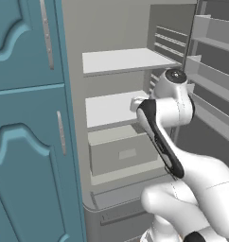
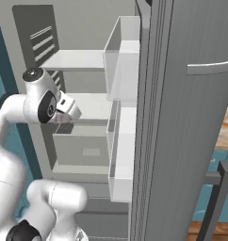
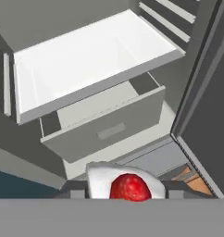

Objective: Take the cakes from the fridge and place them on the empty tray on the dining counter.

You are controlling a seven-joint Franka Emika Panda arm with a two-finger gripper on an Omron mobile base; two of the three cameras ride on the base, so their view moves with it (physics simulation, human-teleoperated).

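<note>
So the main furniture here is a tall teal panelled cabinet (image 1: 26,118) with long silver handles (image 1: 62,132), flat even lighting all over. More teal cabinetry (image 2: 219,164) shows well off to the side, under a strip of brown wood (image 2: 226,127).

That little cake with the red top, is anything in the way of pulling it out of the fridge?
Nothing visible blocks it. The cake sits between the gripper's fingers, in front of the white shelf and the drawer, and the fridge door stands open.
</note>
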